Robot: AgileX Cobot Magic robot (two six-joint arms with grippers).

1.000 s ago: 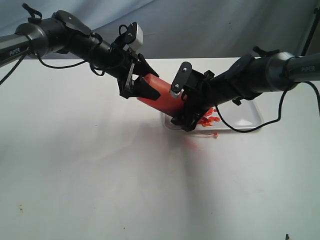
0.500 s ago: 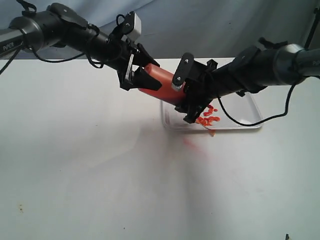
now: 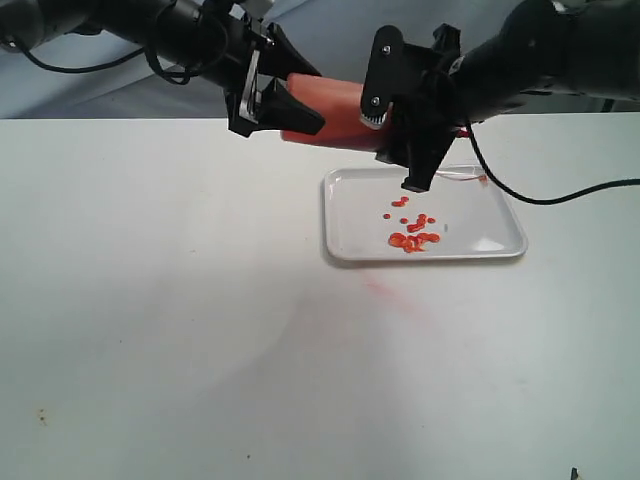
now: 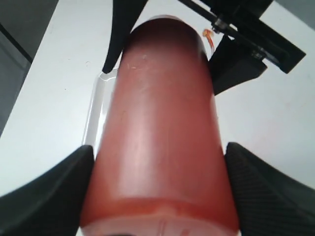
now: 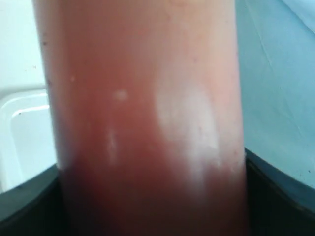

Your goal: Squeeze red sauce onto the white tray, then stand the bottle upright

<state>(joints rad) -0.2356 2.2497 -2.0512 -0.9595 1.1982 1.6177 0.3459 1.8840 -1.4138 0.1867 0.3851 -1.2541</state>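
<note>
The bottle [image 3: 335,110] hangs nearly level in the air above the far edge of the white tray [image 3: 480,215], held by both grippers. My left gripper [image 3: 292,106] is shut on its base end and my right gripper [image 3: 398,120] is shut on its nozzle end, which hides the nozzle. Red sauce [image 3: 412,236] lies as several drops and blobs near the tray's middle. The left wrist view is filled by the bottle [image 4: 162,123], with the left gripper [image 4: 157,191] clamped on its sides. In the right wrist view the bottle [image 5: 142,113] sits in the right gripper [image 5: 152,196].
A faint pink smear [image 3: 385,292] marks the white table just in front of the tray. Black cables trail from both arms, one looping past the tray's right end [image 3: 560,195]. A blue-grey backdrop stands behind the table.
Both arms have lifted the bottle up and back from the tray. It has gone from nozzle-down over the tray to nearly level, and the sauce drops now show uncovered.
</note>
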